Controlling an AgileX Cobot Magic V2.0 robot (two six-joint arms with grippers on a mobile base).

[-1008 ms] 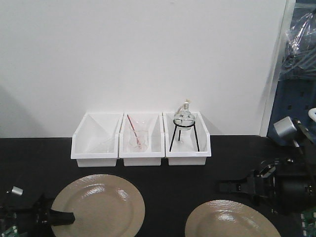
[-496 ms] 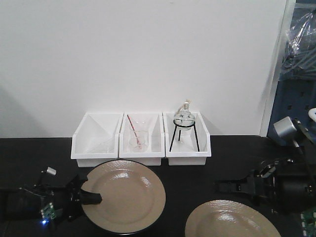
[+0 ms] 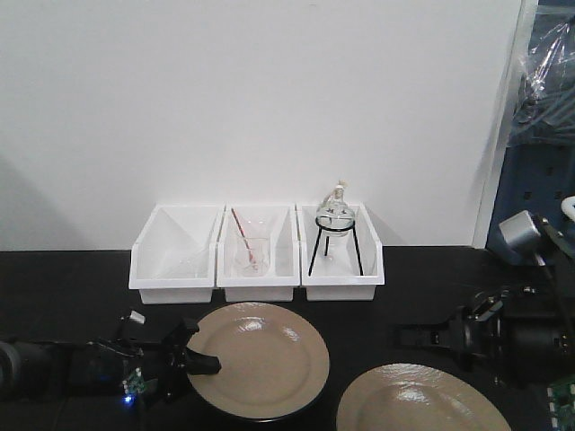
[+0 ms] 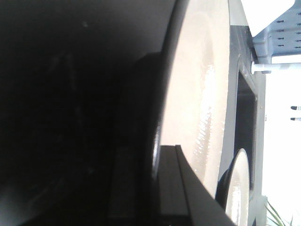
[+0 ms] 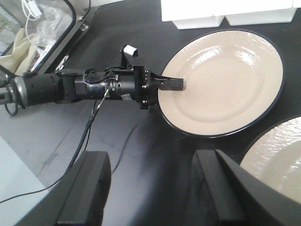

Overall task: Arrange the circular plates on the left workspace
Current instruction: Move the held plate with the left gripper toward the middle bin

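Black countertop (image 3: 54, 287); left claw (image 3: 207, 365) has carried plate (image 3: 265, 359) rightward, nearer second plate (image 3: 422, 401).

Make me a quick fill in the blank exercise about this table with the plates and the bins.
The left gripper grips one plate by its ____. The right gripper is open and holds ____. Behind the plates stand ____ white bins. The round flask stands in the ____ bin.
Missing words: rim; nothing; three; rightmost.
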